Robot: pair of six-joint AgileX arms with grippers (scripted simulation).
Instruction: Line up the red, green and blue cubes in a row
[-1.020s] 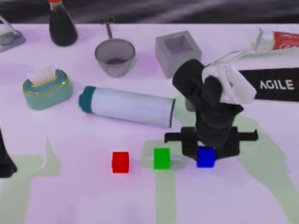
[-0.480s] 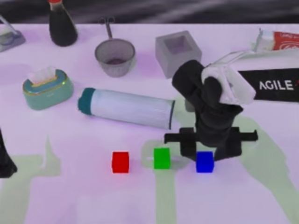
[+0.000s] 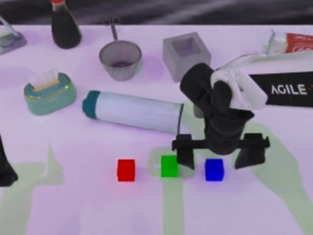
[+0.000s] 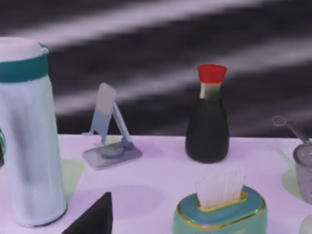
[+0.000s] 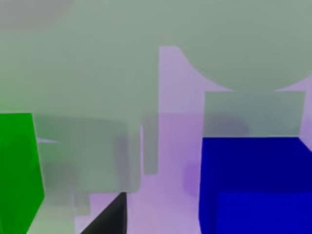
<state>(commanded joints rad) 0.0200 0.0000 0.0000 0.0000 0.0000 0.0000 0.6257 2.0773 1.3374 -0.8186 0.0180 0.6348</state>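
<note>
Three small cubes sit in a left-to-right row near the front of the table (image 3: 88, 205): the red cube (image 3: 125, 170) on the left, the green cube (image 3: 169, 166) in the middle, the blue cube (image 3: 214, 169) on the right. In the top view, the gaps between them look about even.

From the table's centre, the row lies toward six o'clock. The right gripper (image 3: 221, 157) hangs directly above the blue cube with its two dark fingers spread wide, one at the cube's nine o'clock side and one at its three o'clock side, neither touching it. The finger at nine o'clock stands in the gap between the green and blue cubes, close to the green one. The right wrist view shows the blue cube (image 5: 253, 183) and green cube (image 5: 17, 170) resting apart on the table surface.

White letters reading "AGILE" (image 3: 289, 89) show on the dark body of the right arm, toward three o'clock; the word runs off the picture's edge.

The left gripper (image 3: 5, 169) is parked at the table's left edge, toward nine o'clock; whether it is open or closed cannot be seen.

Behind the row, toward twelve o'clock, a white bottle with a teal cap (image 3: 132, 111) lies on its side. Farther back stand a teal tissue box (image 3: 50, 92), a metal strainer (image 3: 120, 59), a grey hollow block (image 3: 186, 55) and a dark sauce bottle with a red cap (image 3: 65, 24). Open table surface lies in front of the cubes and to the left of the red one.
</note>
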